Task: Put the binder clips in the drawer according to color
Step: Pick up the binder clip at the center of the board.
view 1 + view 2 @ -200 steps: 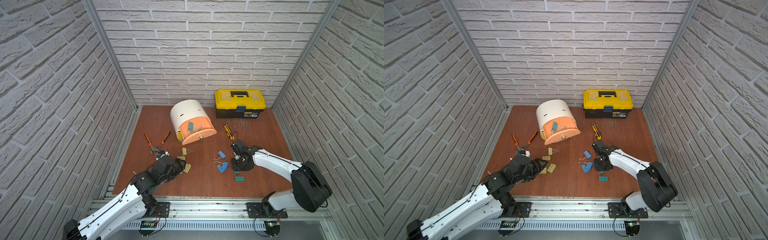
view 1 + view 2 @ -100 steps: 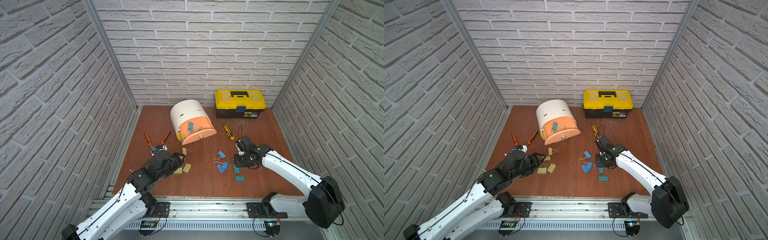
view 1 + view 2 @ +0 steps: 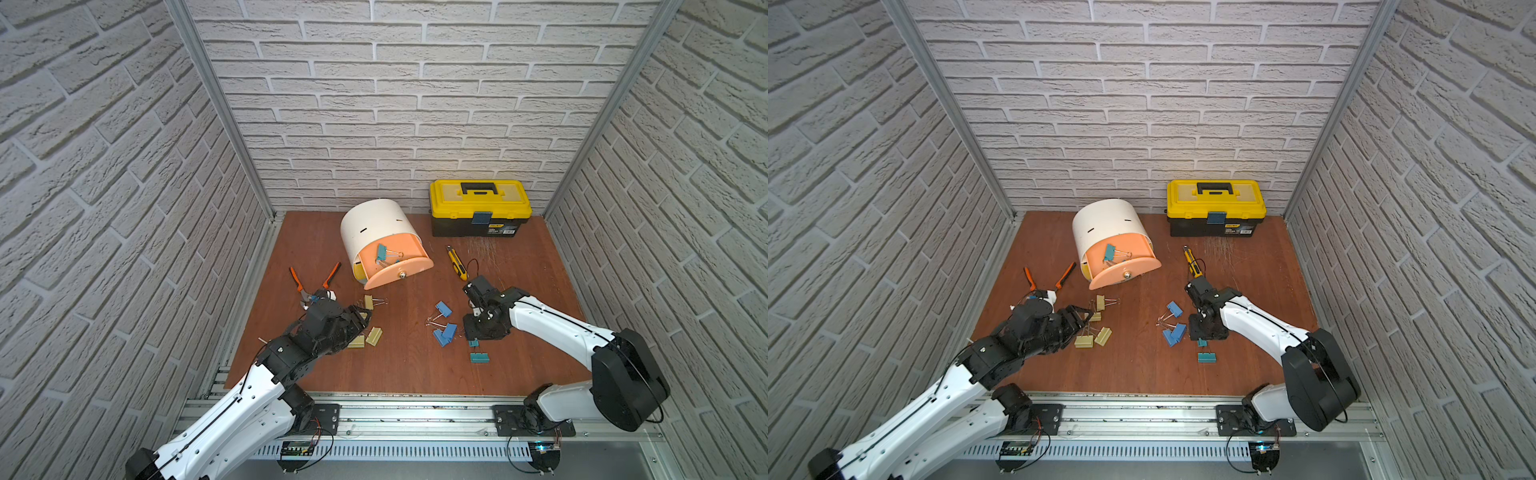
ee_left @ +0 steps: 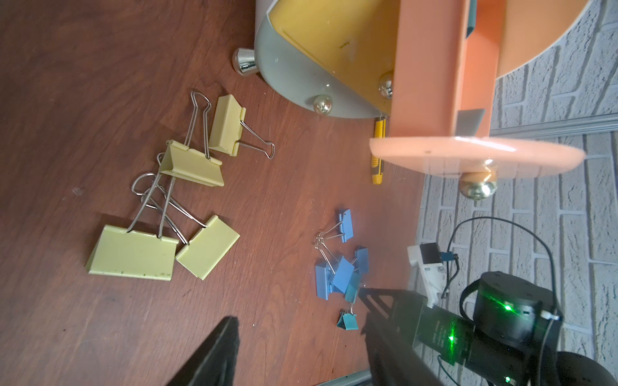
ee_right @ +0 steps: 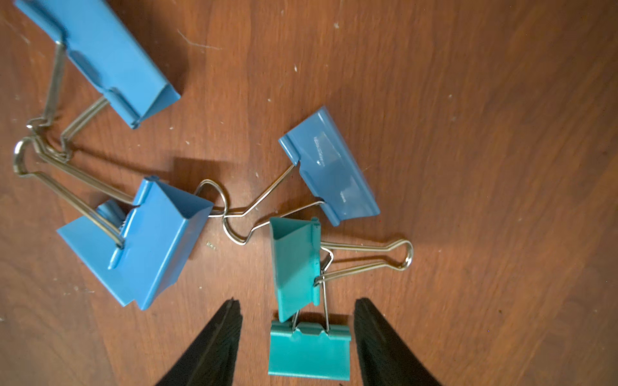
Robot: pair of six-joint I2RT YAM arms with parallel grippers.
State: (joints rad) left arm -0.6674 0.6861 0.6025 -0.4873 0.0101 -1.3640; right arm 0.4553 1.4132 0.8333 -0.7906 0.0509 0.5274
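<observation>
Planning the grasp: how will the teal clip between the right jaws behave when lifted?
Teal clip is likely stiff and light: a small folded body. Its wire handles meet the second teal clip, so that may drag along. Smooth faces could slip in the open right gripper.

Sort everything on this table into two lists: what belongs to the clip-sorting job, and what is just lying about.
Belongs to the job:
- yellow binder clips
- blue binder clips
- teal binder clips, on the table and in the open peach drawer
- white drawer cabinet

Just lying about:
- yellow-and-black toolbox
- utility knife
- orange-handled pliers
</observation>
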